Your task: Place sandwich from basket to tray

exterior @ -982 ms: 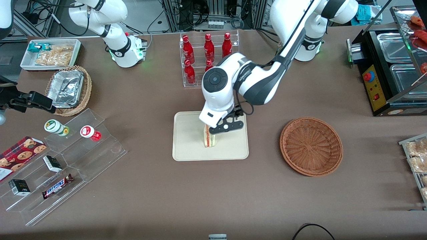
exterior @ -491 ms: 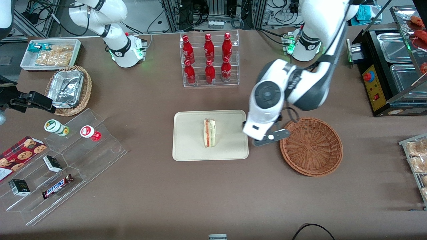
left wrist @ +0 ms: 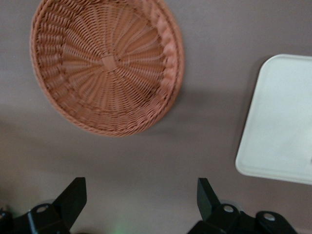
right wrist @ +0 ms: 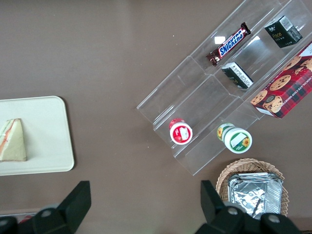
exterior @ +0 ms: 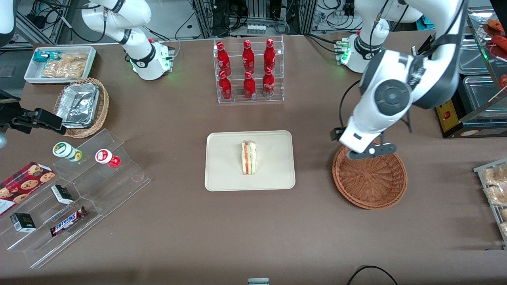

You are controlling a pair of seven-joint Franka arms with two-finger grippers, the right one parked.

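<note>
Working arm: rises from its base near the table's edge farthest from the front camera, toward its own end of the table, then folds down so the wrist points at the table.
Pincer (exterior: 370, 152): hangs above the basket's rim, on the part of the rim farthest from the front camera; its two fingers (left wrist: 73, 197) stand spread wide apart with nothing between them.
Sandwich (exterior: 248, 158): stands on edge near the middle of the tray, striped red and green cut side up, well apart from the pincer.
Tray (exterior: 225, 174): lies flat about mid-table, nearer the front camera than the bottle rack.
Basket (exterior: 372, 182): sits on the table beside the tray, toward the working arm's end, apart from the tray; only bare wicker shows inside it in the left wrist view (left wrist: 105, 63).
Bottle rack (exterior: 248, 71): clear, holding red bottles, standing toward the table's edge farthest from the front camera.
</note>
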